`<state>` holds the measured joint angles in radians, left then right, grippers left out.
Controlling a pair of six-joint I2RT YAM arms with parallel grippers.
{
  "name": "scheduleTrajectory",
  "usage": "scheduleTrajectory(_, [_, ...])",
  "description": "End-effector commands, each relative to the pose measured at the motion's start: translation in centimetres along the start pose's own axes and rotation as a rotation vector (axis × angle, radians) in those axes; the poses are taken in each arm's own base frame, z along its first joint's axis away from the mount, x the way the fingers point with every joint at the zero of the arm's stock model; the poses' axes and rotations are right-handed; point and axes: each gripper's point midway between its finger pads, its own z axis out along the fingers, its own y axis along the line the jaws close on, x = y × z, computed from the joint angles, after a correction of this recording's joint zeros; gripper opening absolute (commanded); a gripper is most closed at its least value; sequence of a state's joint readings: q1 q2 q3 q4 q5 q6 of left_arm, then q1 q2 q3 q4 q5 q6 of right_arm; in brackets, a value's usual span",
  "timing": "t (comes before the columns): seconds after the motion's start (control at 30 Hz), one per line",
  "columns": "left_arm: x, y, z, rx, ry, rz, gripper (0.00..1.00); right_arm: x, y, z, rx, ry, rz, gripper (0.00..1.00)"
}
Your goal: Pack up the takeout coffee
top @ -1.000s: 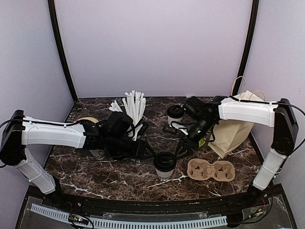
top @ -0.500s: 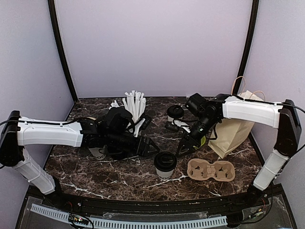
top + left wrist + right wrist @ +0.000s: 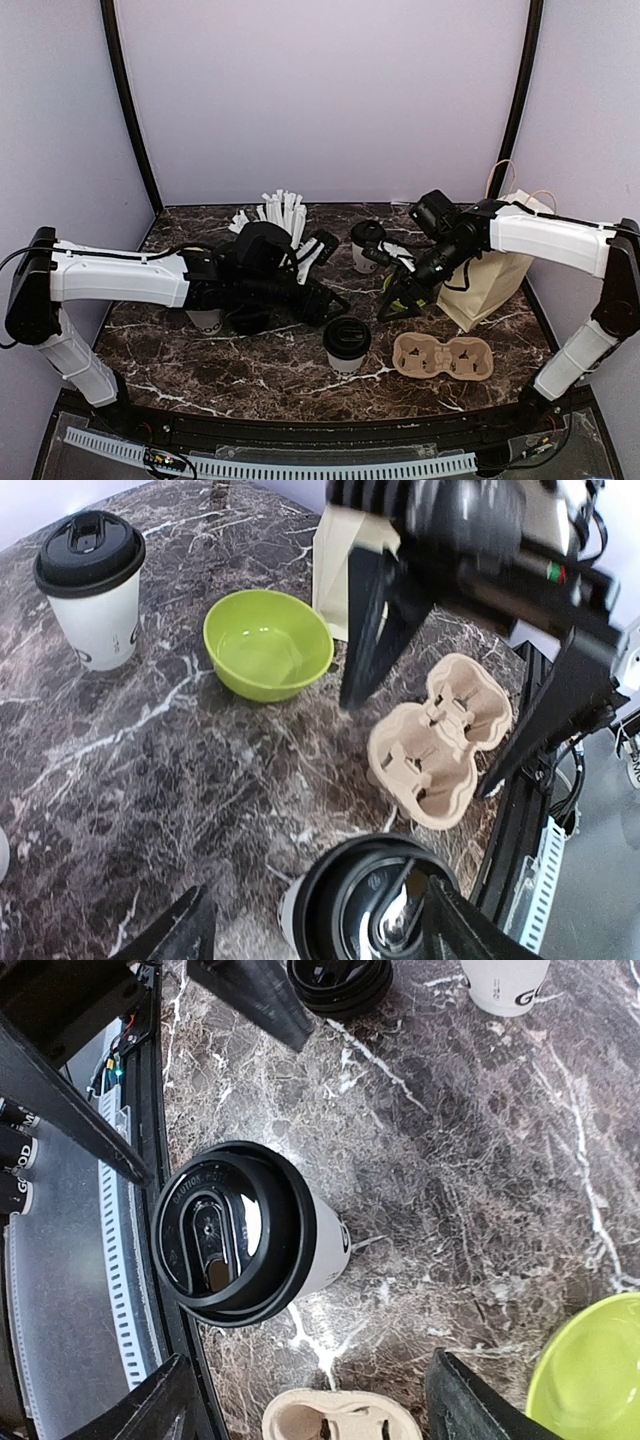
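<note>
Near cup: the near lidded coffee cup (image 3: 346, 345) stands upright on the surface (image 3: 200, 375) at front centre. It is just left of the carrier and not touching it.
Far cup: the far lidded coffee cup (image 3: 367, 243) stands upright toward the back, close under the right arm's wrist.
Carrier: the pulp cup carrier (image 3: 442, 357) lies flat at front right, and the wells you can see are empty.
Bag: the brown paper bag (image 3: 490, 270) stands upright behind the carrier. You cannot see inside it.
Bowl: the green bowl (image 3: 268, 643) is empty and sits between the far cup and the bag.
Left gripper: your left gripper (image 3: 325, 300) has its fingers spread wide and holds nothing. It hangs just behind the near cup, whose lid fills the bottom of the left wrist view.
Right gripper: your right gripper (image 3: 400, 300) is also spread wide and empty. It hangs over the surface behind the carrier, and its wrist camera looks down on the near cup's lid.
Done: both cups have their lids on.
Left: neither cup is in the carrier, and nothing shows in the bag. Judging by this, the packing itself has not started.
Next likely: seat the near cup in a carrier well, then the far one.
</note>
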<state>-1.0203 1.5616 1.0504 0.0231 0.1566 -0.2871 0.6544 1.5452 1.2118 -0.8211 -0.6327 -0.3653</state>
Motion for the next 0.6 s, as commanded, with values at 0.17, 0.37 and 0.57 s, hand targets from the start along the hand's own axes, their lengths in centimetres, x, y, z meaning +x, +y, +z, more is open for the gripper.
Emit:
scheduleTrajectory(0.17, [-1.0,-0.5,-0.2,0.029,-0.046,-0.039,0.68,0.9,0.2,2.9,-0.117,0.014,0.066,0.70])
scheduleTrajectory(0.37, [0.5,-0.3,-2.3,0.036,-0.066,-0.109,0.68,-0.7,-0.8,3.6,-0.134,0.015,0.071,0.64])
scheduleTrajectory(0.57, [1.8,-0.2,-2.6,0.039,-0.044,-0.133,0.67,-1.9,-2.3,4.1,-0.098,0.008,0.079,0.63])
